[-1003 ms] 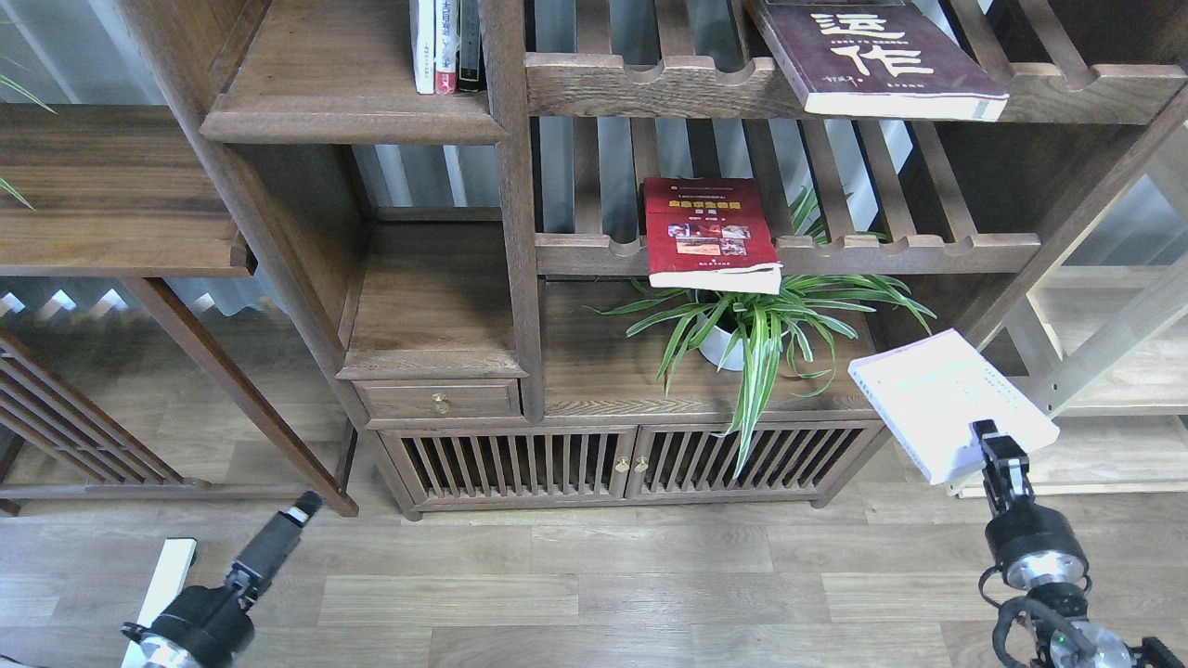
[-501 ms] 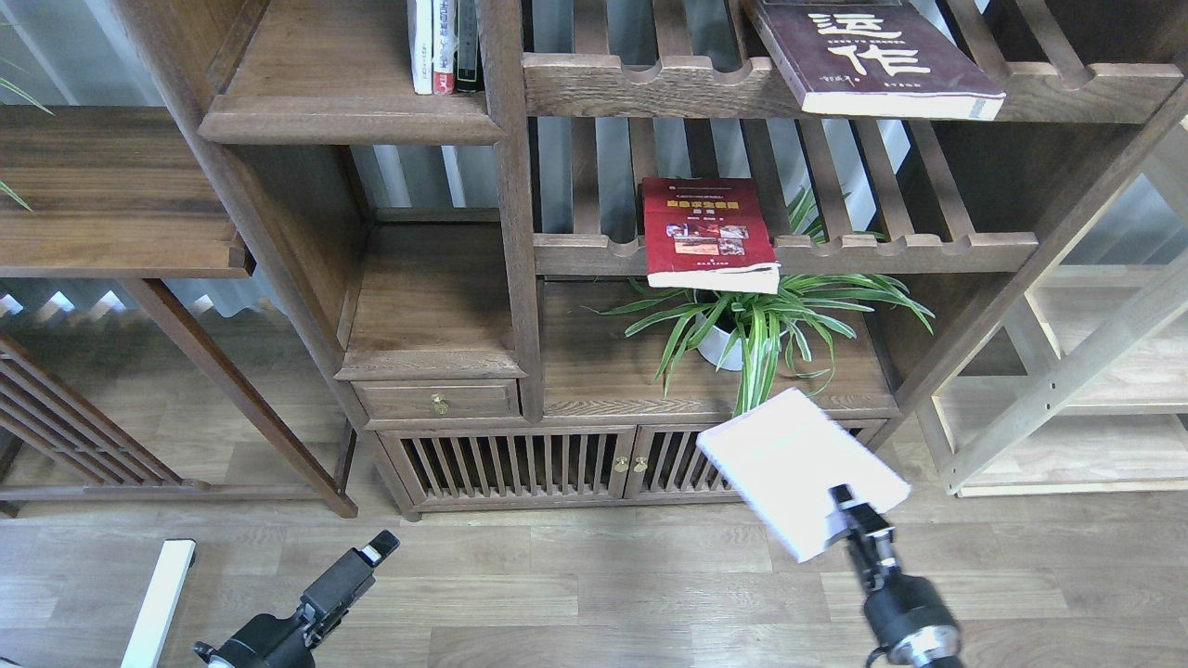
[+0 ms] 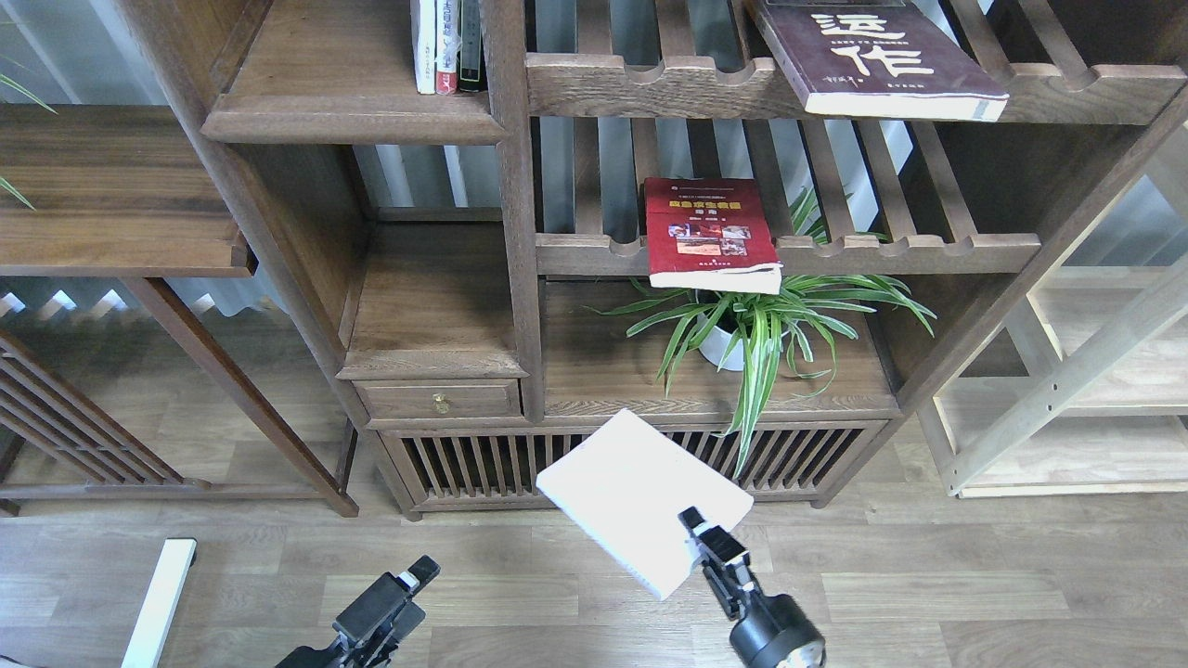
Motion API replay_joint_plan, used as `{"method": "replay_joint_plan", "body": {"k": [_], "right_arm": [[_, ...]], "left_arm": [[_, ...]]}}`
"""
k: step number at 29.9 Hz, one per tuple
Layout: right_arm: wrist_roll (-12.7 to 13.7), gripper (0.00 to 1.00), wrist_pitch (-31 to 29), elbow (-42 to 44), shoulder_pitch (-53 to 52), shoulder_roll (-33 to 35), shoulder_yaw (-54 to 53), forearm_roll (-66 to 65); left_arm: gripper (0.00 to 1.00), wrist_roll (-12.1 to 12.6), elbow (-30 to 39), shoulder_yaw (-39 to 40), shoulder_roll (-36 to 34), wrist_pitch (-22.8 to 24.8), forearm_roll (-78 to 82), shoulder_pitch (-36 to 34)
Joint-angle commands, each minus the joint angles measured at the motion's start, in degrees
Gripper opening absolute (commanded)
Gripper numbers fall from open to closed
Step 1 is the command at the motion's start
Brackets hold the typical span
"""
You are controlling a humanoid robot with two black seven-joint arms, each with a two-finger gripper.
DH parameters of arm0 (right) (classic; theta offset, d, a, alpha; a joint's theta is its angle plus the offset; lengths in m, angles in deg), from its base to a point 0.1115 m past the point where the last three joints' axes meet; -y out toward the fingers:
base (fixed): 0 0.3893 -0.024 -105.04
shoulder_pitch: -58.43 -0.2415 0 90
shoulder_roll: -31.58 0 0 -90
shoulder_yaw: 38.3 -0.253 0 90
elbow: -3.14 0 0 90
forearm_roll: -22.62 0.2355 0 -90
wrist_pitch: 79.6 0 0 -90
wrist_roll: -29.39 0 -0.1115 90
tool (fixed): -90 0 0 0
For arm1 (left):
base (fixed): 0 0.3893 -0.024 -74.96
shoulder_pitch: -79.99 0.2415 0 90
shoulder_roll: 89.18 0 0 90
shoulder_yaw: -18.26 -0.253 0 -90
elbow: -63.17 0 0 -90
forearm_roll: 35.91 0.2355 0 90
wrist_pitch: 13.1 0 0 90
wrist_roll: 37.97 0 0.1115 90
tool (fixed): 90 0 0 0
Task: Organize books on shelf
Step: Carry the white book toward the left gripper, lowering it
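Pale wood-plank flooring [image 3: 928,594] runs under a tall dark wooden bookcase [image 3: 515,306] that fills most of the head view. Up in its left bay, a solid walnut shelf [image 3: 343,116] with a thick rounded front edge carries three thin upright volumes [image 3: 445,46], white, red and dark-spined, pushed against the right post. To the right, two slatted racks with scalloped front rails sit one above the other. A large maroon book [image 3: 872,60] with big white characters lies on the upper rack [image 3: 650,83], its lower edge overhanging the rail. A red book [image 3: 710,232] with a yellow title band and photos lies on the lower rack [image 3: 928,250], also overhanging the front. Beneath it, a spider plant [image 3: 770,325] in a white pot stands on the cabinet top, above slatted doors and beside a small drawer [image 3: 436,399] with a brass knob.

The right gripper [image 3: 698,536] is low in the centre, its fingers closed on a corner of the pale lavender-white book [image 3: 640,496], which hangs tilted in the air in front of the cabinet doors, well below the walnut shelf. The left gripper [image 3: 408,584] points up from the bottom edge, just left of that book, holding nothing; its fingers are seen too dark and end-on to tell how far apart they are.

A white strip [image 3: 158,598] lies on the floor at lower left.
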Motion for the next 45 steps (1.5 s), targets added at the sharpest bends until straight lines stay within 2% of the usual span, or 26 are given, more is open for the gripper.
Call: {"method": "replay_joint_plan", "body": {"k": [1, 5, 17, 24, 31, 45], "right_arm": [[-0.1, 0.04, 0.0, -1.5, 0.5, 0.0, 3.1, 0.2], [-0.1, 0.04, 0.0, -2.8, 1.1, 0.0, 6.1, 0.1], [0.0, 0.04, 0.0, -5.1, 1.3, 0.0, 13.5, -0.1], [-0.1, 0.04, 0.0, -4.6, -1.0, 0.0, 13.7, 0.0], [-0.1, 0.04, 0.0, -4.6, -2.7, 0.0, 15.1, 0.0], [-4.7, 0.04, 0.0, -4.6, -13.1, 0.0, 18.7, 0.5]], "left_arm": [[0.98, -0.2, 2.2, -2.2, -1.2, 0.0, -3.8, -0.2], [0.98, -0.2, 4.0, -5.2, -2.2, 0.0, -4.6, -0.8], [0.98, -0.3, 5.2, -5.2, -2.2, 0.0, -4.8, -0.8], [0.96, -1.5, 5.1, -4.8, -2.3, 0.0, -5.9, -1.6], [0.94, -1.7, 5.1, -4.9, -3.8, 0.0, -7.4, -4.0], [0.91, -2.4, 5.1, -5.6, -6.2, 0.0, -13.9, -12.9]]}}
